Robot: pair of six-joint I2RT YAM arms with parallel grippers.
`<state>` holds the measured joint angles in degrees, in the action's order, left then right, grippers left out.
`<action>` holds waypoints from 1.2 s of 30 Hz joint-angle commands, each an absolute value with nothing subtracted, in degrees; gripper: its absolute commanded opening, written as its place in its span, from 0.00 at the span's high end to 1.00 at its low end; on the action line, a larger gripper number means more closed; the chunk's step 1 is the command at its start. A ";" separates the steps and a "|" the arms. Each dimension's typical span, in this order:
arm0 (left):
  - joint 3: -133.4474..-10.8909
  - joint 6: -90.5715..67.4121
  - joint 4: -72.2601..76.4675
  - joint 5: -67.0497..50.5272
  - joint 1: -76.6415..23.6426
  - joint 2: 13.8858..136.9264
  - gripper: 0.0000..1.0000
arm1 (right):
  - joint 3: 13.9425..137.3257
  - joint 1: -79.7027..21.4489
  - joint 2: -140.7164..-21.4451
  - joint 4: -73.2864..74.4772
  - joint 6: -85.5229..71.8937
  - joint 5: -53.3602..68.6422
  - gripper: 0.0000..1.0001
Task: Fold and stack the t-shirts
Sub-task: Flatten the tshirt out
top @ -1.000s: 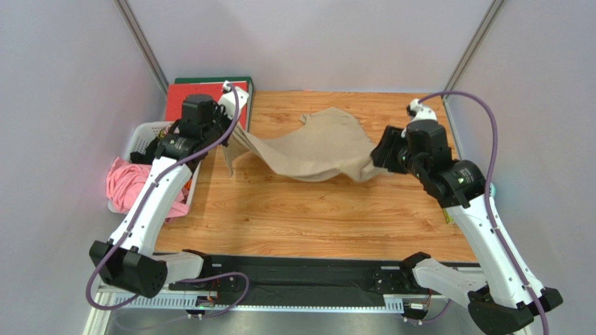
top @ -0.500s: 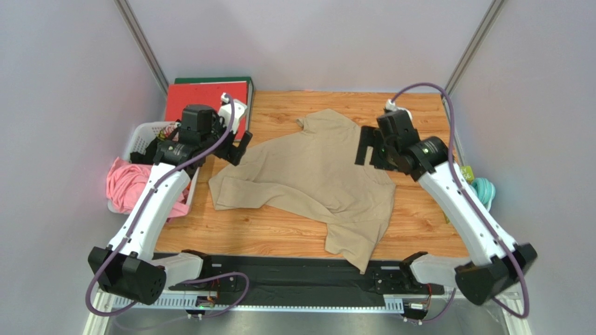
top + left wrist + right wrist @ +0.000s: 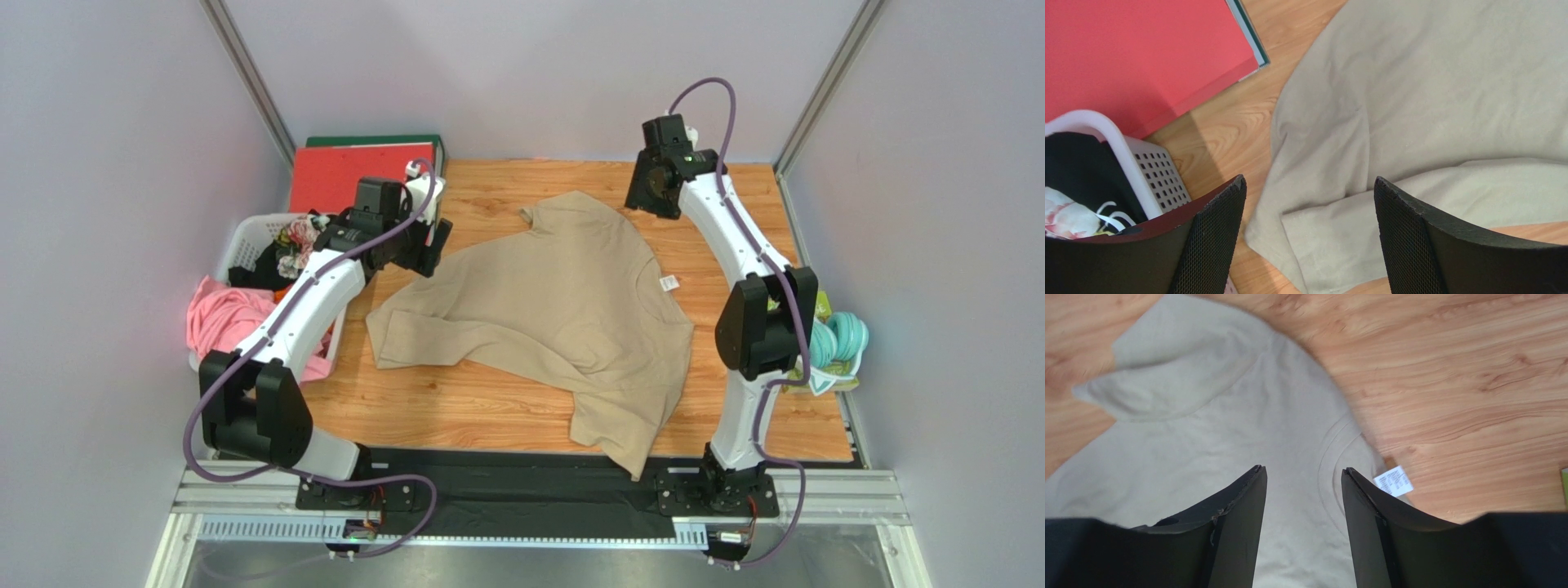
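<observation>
Table: a light wooden table [image 3: 466, 392] carries the work. Its middle is covered by cloth.
Task's thing: one large, plain tan-beige cloth t-shirt [image 3: 552, 306] lies spread and unfolded across the middle of the table. It is rumpled along its near left side.
Near flap: one sleeve-like lobe of the t-shirt reaches down to the near edge, well apart from both grippers.
Label: a small white fabric label [image 3: 1393, 481] sits just beside the curved neck band, on the t-shirt's right side.
Long axis: the body seems to run across the table, with the neck to the right, the hem to the left, and the sleeves pointing far and near.
Left gripper: the left gripper [image 3: 1310, 184] has its fingers spread wide and nothing between them. It hangs over the t-shirt's far left edge, with cloth directly below and to its right.
Basket: a white perforated plastic basket [image 3: 245, 239] with pink cloth [image 3: 221, 325] in it stands just left of that gripper.
Right gripper: the right gripper [image 3: 1303, 471] has its fingers parted and empty. It hovers over the far sleeve and neck.
Nearer arm: each sits at its own far corner. The near lobe is a long reach for either.
Far corner: a flat red folder [image 3: 356, 165] lies apart from the cloth.
</observation>
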<state>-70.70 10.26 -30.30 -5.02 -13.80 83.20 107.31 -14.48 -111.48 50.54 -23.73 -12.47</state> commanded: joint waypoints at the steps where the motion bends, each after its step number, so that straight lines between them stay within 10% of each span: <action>1: -68.82 9.49 -29.61 -5.19 -12.92 80.07 0.18 | 113.29 -12.83 -114.69 51.85 -22.85 -12.57 0.46; 26: -73.38 11.16 -29.00 -3.52 -12.39 95.34 0.21 | 112.32 -8.70 -128.49 52.47 -24.61 -4.40 0.43; 33: -78.57 10.02 -30.76 -4.04 -12.39 101.34 0.24 | 112.07 -9.05 -129.55 52.21 -25.93 -0.88 0.59; 36: -78.57 10.37 -30.76 -4.57 -12.39 102.04 0.25 | 112.32 -9.49 -129.20 52.03 -25.14 -2.81 0.42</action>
